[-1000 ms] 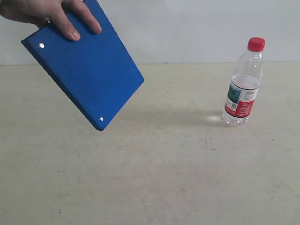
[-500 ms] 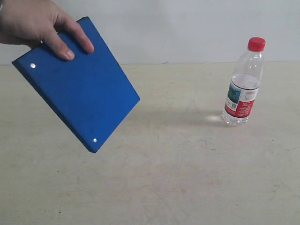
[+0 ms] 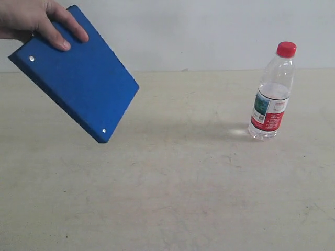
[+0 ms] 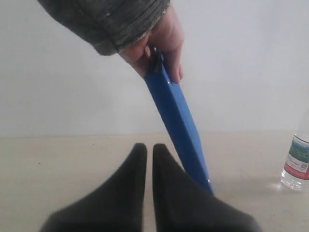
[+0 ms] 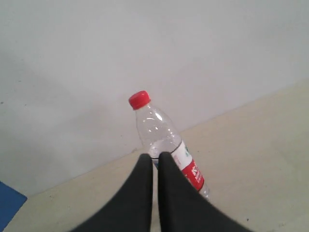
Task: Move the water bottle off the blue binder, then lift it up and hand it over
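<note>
The water bottle (image 3: 271, 99), clear with a red cap and a red, white and green label, stands upright on the table at the right. A person's hand (image 3: 36, 18) holds the blue binder (image 3: 78, 78) tilted in the air at the upper left, with two silver rivets along one edge. Neither gripper shows in the exterior view. My left gripper (image 4: 149, 147) is shut and empty, with the binder (image 4: 178, 121) edge-on just beyond it and the bottle (image 4: 297, 164) far off to one side. My right gripper (image 5: 155, 155) is shut and empty, apart from the bottle (image 5: 159, 130) standing beyond its tips.
The beige table (image 3: 183, 183) spreads under everything, with a pale wall behind it. The person's sleeved hand (image 4: 159, 43) grips the binder's upper end in the left wrist view. A blue binder corner (image 5: 8, 203) shows at the edge of the right wrist view.
The hand has carried the binder down and left, then up again and further left. The bottle has stayed in place.
</note>
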Available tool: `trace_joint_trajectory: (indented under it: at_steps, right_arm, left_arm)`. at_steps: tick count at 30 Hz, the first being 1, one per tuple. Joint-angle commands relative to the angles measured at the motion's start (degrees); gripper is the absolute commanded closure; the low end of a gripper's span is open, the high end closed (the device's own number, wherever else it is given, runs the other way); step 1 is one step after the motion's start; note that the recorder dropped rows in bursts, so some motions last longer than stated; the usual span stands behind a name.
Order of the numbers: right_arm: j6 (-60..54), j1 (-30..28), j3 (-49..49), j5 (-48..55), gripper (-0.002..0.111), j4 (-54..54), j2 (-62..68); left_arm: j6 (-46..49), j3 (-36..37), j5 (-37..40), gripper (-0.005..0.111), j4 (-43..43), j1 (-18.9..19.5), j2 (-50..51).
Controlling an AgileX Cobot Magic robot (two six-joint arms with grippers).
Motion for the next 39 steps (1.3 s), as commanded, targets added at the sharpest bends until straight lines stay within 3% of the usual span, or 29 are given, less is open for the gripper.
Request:
trace_joint_trajectory:
  at_steps: [1,5,6,7,9,10,12,14,21,28,33,39]
  right_arm:
    - [-4.45,-0.28,0.91,-4.68,0.109,23.14,-1.84]
    - [-44.43,-0.28,0.91,-11.62,0.109,55.32,-2.1]
    - [-68.97,-0.28,0.91,-12.11,0.109,66.71,-2.1]
    - [-83.16,-0.28,0.91,-11.82,0.109,71.41,-2.1]
    - [-114.32,-0.28,0.91,-2.81,0.108,82.42,-2.1]
    - [-118.88,-0.28,0.91,2.5,0.108,86.78,-2.1]
    - [-119.55,-0.28,0.91,21.9,0.108,89.98,-2.75]
    - [-128.26,-0.28,0.91,21.21,0.108,90.9,-2.85]
    - [-112.36,-0.28,0.91,21.1,0.108,96.78,-2.85]
    - [-114.96,0.43,0.91,23.73,0.108,92.82,-2.85]
    - [-110.22,6.55,0.91,23.58,0.108,88.87,-2.85]
    - [-109.43,5.85,0.91,23.82,0.108,88.87,-2.85]
  left_arm:
    - [-0.38,0.24,0.43,0.102,-0.46,-0.26,-0.12]
    - [-0.38,0.24,0.43,0.102,-0.46,-0.26,-0.12]
    - [-0.38,0.24,0.43,0.102,-0.46,-0.26,-0.12]
    - [-0.38,0.24,0.43,0.102,-0.46,-0.26,-0.12]
    - [-0.38,0.24,0.43,0.102,-0.46,-0.26,-0.12]
    - [-0.38,0.24,0.43,0.102,-0.46,-0.26,-0.12]
    - [-0.38,0.24,0.43,0.102,-0.46,-0.26,-0.12]
    - [-0.38,0.24,0.43,0.102,-0.46,-0.26,-0.12]
    - [-0.38,0.24,0.37,0.102,-0.46,-0.26,-0.12]
    - [-0.38,0.24,0.37,0.102,-0.46,-0.26,-0.12]
    - [-0.38,0.24,0.36,0.102,-0.46,-0.26,-0.12]
    - [-0.38,0.24,0.36,0.102,-0.46,-0.26,-0.12]
